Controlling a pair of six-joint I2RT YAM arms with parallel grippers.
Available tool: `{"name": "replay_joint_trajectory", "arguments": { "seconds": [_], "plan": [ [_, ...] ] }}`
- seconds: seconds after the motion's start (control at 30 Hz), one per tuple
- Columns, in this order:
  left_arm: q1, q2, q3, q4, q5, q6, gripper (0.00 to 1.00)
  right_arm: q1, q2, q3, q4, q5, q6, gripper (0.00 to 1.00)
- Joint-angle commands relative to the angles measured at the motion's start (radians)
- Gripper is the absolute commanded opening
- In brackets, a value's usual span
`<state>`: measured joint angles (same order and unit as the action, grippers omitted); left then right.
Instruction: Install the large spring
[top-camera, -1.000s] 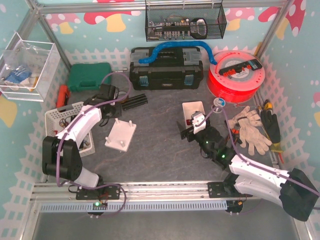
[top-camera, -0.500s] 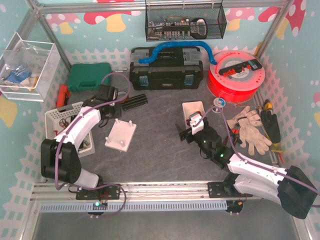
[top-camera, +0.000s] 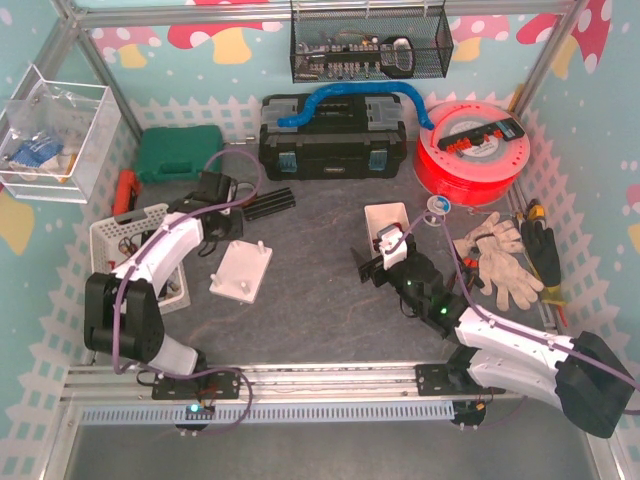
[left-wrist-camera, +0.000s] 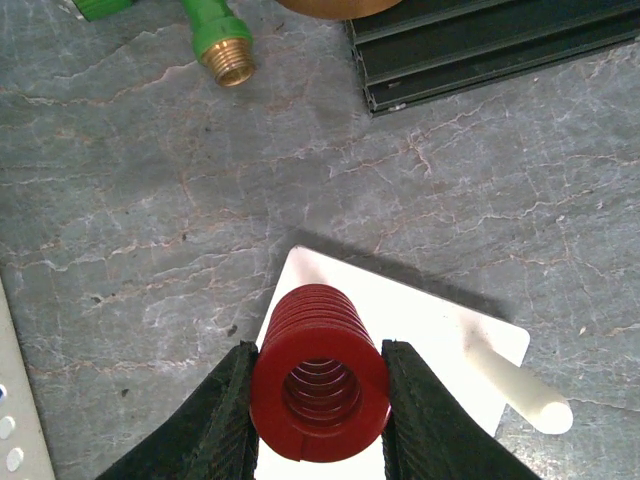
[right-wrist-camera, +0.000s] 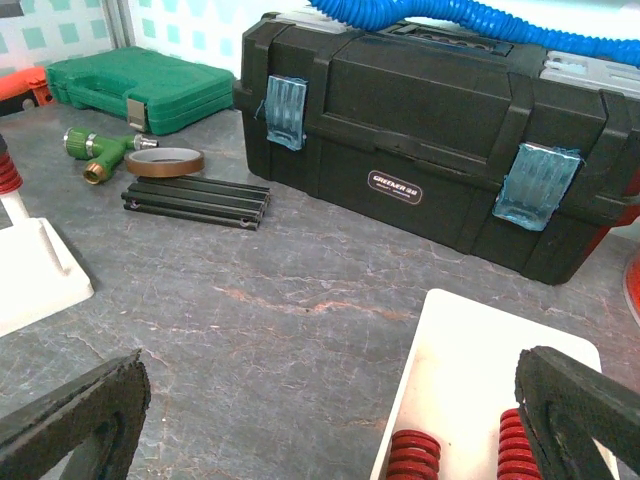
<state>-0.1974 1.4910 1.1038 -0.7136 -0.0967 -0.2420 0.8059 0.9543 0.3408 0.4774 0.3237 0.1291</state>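
Clamps left tool (left-wrist-camera: 318, 400) tight on both sides of the large red coil spring (left-wrist-camera: 318, 375), over a white square plastic plate (left-wrist-camera: 420, 320) with a white peg (left-wrist-camera: 520, 385), on the grey marbled surface (left-wrist-camera: 150, 200). Holds right tool (right-wrist-camera: 325, 415) wide apart over a white tray (right-wrist-camera: 470, 340) of red springs (right-wrist-camera: 415, 455).

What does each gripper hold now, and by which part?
The left gripper holds the large red spring across its coils, jaws on opposite sides. The right gripper is open, holding nothing.
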Motion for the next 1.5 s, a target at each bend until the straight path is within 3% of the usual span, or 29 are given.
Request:
{"name": "replay_joint_trajectory", "arguments": {
  "seconds": [0.0,0.17,0.67,0.83,1.0,1.17,1.27,1.4,1.47],
  "plan": [
    [0.007,0.023,-0.007,0.021,0.007,0.012,0.02,0.001,-0.006,0.026,0.002,0.000,0.003,0.99],
    [0.012,0.049,-0.001,0.031,0.016,0.008,0.07,0.001,-0.008,0.025,0.000,-0.002,0.003,0.99],
    [0.032,0.036,-0.015,0.054,0.102,0.003,0.41,-0.004,0.005,0.063,-0.074,0.100,0.039,0.99],
    [0.032,-0.007,-0.011,0.053,0.099,-0.004,0.58,-0.010,-0.032,0.082,-0.125,0.144,0.062,0.99],
    [0.030,-0.075,0.000,0.068,0.135,-0.005,0.64,-0.026,-0.061,0.094,-0.160,0.152,0.124,0.99],
    [0.022,-0.186,-0.022,0.161,0.196,-0.055,0.75,-0.104,0.000,0.185,-0.299,0.154,0.267,0.98],
    [0.006,-0.246,-0.066,0.255,0.211,-0.112,0.98,-0.185,0.058,0.241,-0.373,0.074,0.291,0.93],
    [-0.085,-0.302,-0.165,0.458,0.228,-0.171,0.99,-0.318,0.143,0.303,-0.448,-0.090,0.303,0.83],
    [-0.162,-0.308,-0.196,0.532,0.171,-0.169,0.99,-0.342,0.199,0.353,-0.504,-0.129,0.267,0.78]
  ]
}}
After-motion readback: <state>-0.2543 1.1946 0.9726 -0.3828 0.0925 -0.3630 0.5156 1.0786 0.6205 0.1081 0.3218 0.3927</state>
